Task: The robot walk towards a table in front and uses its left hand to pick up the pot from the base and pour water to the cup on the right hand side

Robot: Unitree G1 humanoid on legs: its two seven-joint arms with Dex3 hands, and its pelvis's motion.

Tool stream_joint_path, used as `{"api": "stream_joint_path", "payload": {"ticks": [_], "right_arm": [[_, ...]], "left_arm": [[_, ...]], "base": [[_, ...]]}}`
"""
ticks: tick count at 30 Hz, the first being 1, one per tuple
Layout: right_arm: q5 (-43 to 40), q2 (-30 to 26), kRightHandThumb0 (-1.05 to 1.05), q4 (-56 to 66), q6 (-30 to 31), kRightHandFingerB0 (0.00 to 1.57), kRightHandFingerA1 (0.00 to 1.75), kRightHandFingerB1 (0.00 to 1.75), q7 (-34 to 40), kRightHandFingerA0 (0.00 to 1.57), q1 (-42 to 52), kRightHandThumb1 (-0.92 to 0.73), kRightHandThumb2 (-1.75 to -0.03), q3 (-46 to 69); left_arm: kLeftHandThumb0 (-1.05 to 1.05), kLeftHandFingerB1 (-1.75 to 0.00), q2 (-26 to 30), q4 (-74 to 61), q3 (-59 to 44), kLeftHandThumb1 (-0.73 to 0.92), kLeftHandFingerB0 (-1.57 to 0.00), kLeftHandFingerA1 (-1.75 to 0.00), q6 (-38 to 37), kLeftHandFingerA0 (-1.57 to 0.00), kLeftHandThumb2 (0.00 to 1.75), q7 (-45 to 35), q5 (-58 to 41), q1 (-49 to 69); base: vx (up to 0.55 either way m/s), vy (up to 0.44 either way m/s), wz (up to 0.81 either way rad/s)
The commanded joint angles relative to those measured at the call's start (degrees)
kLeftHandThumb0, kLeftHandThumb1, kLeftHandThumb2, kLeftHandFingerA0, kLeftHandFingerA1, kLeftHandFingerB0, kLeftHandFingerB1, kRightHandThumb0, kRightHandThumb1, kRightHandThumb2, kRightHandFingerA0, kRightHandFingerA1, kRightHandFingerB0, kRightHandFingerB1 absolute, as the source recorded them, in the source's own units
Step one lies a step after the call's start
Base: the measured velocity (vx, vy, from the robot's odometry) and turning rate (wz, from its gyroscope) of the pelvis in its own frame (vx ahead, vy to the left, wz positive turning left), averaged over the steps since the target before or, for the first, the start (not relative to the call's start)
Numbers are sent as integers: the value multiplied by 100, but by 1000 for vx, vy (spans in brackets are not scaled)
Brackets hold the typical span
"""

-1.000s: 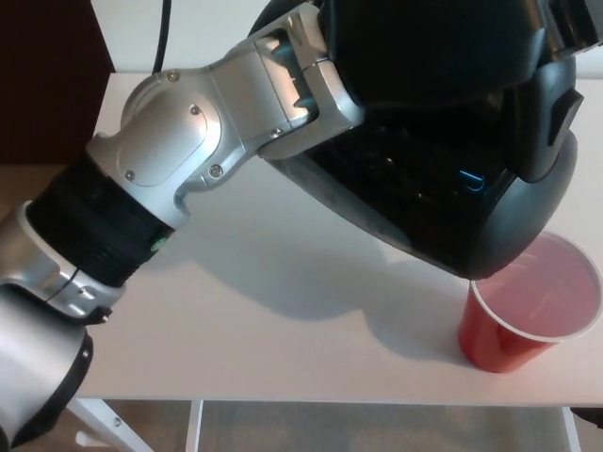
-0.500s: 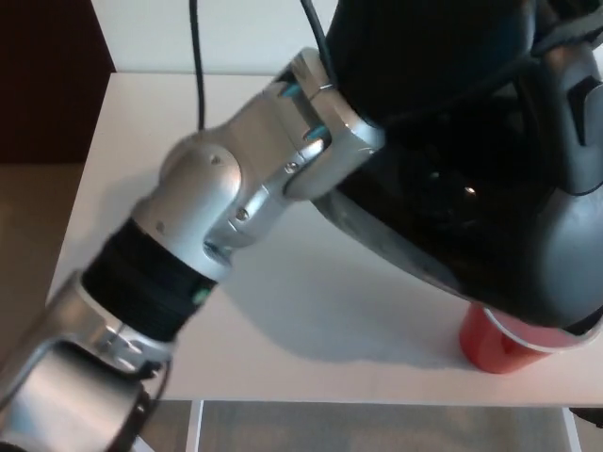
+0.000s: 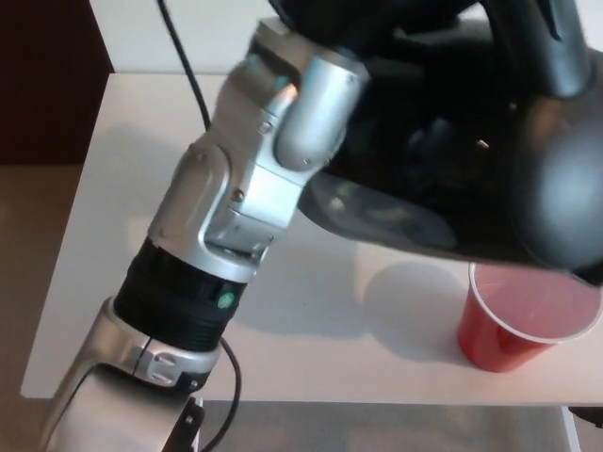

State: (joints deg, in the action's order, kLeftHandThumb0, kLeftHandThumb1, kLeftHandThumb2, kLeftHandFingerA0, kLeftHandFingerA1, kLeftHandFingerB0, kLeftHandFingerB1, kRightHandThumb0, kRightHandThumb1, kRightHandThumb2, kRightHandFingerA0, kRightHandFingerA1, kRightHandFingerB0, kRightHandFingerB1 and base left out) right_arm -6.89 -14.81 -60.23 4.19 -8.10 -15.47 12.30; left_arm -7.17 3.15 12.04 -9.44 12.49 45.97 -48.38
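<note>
Large black glossy pot (image 3: 490, 179) held tilted in the left hand (image 3: 377, 28) above the red plastic cup (image 3: 523, 320) near the white table's (image 3: 311, 330) front right edge, left half bare.

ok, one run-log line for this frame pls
phase: pouring | left hand: shut on pot | pot: tilted above red cup | red cup: upright on white table | right hand: not in view

Even, bright overhead light; my arm and the pot (image 3: 490, 179) cast soft shadows on the table (image 3: 122, 235). Pot slightly blurred, small glints on it.
</note>
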Motion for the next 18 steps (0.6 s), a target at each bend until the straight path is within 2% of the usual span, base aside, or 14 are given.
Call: {"api": "stream_joint_path", "payload": {"ticks": [1, 4, 5, 9, 11, 15, 18], "right_arm": [[27, -17, -26, 47, -113, 45, 73, 64, -41, 49, 151, -62, -71, -10], [26, -17, -26, 47, -113, 45, 73, 64, -40, 49, 151, -62, -71, -11], [4, -5, -23, 34, -93, 47, 75, 67, -21, 51, 123, -62, -71, 9], [16, 6, -26, 68, -111, 47, 74, 67, -36, 51, 96, -61, -72, -18], [19, 5, -26, 74, -102, 47, 74, 67, -42, 51, 91, -61, -72, -27], [66, -26, -25, 27, -140, 43, 73, 62, -87, 50, 179, -62, -74, -76], [62, -27, -25, 27, -141, 43, 73, 62, -87, 50, 179, -62, -74, -80]], "left_arm": [[-8, -175, -710, -770, -2638, 66, -47, -175, 3401, -70, 53, -1026, -3544, -193], [-8, -175, -736, -789, -2685, 66, -47, -175, 3446, -70, 53, -1075, -3521, -212], [-5, -174, -702, -762, -2845, 61, -55, -175, 3488, -72, 56, -1063, -3657, -245], [-11, -164, -573, -671, -3483, 64, -60, -175, 3545, -76, 57, -1082, -4325, -204], [-11, -164, -565, -668, -3574, 64, -60, -175, 3556, -76, 57, -1125, -4400, -185], [-8, -167, -768, -695, -3794, 61, -63, -175, 3472, -76, 57, -1175, -4602, 570], [-8, -167, -789, -725, -3844, 61, -63, -175, 3533, -76, 57, -1220, -4596, 554]], "base": [[0, 0, 0], [0, 0, 0], [0, 0, 0], [0, 0, 0], [0, 0, 0], [0, 0, 0], [0, 0, 0]]}}
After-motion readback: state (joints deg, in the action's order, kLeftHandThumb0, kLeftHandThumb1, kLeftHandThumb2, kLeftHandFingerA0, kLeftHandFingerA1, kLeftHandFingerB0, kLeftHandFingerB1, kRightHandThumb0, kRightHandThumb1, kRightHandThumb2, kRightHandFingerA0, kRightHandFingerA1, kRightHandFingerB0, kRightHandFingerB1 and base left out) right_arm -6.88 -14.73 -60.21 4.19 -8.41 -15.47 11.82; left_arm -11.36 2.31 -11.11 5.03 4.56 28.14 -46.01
